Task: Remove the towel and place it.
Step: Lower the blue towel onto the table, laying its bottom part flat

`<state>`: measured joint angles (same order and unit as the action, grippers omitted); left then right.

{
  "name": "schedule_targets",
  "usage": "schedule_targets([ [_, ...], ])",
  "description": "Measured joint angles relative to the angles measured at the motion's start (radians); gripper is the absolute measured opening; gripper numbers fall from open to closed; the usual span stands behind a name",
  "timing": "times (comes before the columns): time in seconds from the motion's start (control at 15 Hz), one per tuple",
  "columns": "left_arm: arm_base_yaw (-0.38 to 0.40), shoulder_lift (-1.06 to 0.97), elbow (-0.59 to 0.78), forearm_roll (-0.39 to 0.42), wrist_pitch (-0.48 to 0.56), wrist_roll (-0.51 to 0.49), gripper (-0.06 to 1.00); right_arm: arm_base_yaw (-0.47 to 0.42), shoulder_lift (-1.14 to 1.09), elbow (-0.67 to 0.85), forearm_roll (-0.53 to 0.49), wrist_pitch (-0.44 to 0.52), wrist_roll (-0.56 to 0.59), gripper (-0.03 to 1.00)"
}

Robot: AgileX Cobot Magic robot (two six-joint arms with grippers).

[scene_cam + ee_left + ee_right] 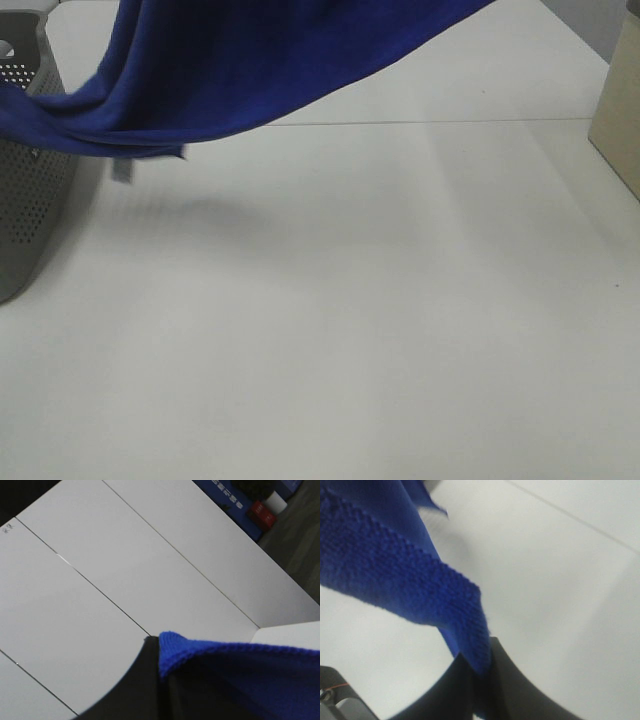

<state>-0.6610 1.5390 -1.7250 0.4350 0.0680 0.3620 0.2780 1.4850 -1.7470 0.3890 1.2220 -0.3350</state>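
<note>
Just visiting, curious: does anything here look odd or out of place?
Only the large royal-blue plush towel: it hangs in mid-air over the white table, sagging toward the grey perforated basket, small white tag dangling. Nothing spilled or damaged.

Looks like a lab test bench: plain white table (350,330), grey perforated basket (30,200).

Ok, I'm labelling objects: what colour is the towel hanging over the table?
Plain royal blue, no pattern; the towel shows best in the exterior high view.
</note>
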Motion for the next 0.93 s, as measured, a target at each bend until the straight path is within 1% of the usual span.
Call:
schedule_targets([
  [0.07, 0.021, 0.0, 0.0, -0.014, -0.028, -0.027, 0.0, 0.0, 0.0, -0.044, -0.021, 0.0, 0.0, 0.02],
  [0.2, 0.052, 0.0, 0.0, -0.026, -0.062, -0.068, 0.0, 0.0, 0.0, -0.089, -0.047, -0.028, -0.013, 0.02],
  [0.33, 0.054, 0.0, 0.0, -0.026, -0.068, -0.074, 0.0, 0.0, 0.0, -0.101, -0.053, -0.083, -0.043, 0.02],
  [0.4, 0.054, 0.002, 0.0, -0.026, -0.068, -0.075, 0.0, 0.0, 0.0, -0.1, -0.055, -0.136, -0.07, 0.02],
  [0.47, 0.054, 0.019, 0.0, -0.026, -0.096, -0.077, 0.0, 0.0, 0.0, -0.1, -0.059, -0.248, -0.119, 0.02],
  [0.6, 0.054, 0.049, 0.0, -0.027, -0.133, -0.077, 0.0, 0.0, 0.0, -0.1, -0.059, -0.339, -0.181, 0.02],
  [0.73, 0.06, 0.077, 0.0, -0.028, -0.192, -0.077, 0.0, 0.0, 0.0, -0.1, -0.068, -0.415, -0.238, 0.02],
  [0.87, 0.078, 0.093, 0.0, -0.034, -0.234, -0.077, 0.0, 0.0, 0.0, -0.1, -0.09, -0.485, -0.255, 0.02],
  [0.93, 0.101, 0.105, 0.0, -0.057, -0.266, -0.077, 0.0, 0.0, 0.002, -0.1, -0.111, -0.544, -0.257, 0.02],
])
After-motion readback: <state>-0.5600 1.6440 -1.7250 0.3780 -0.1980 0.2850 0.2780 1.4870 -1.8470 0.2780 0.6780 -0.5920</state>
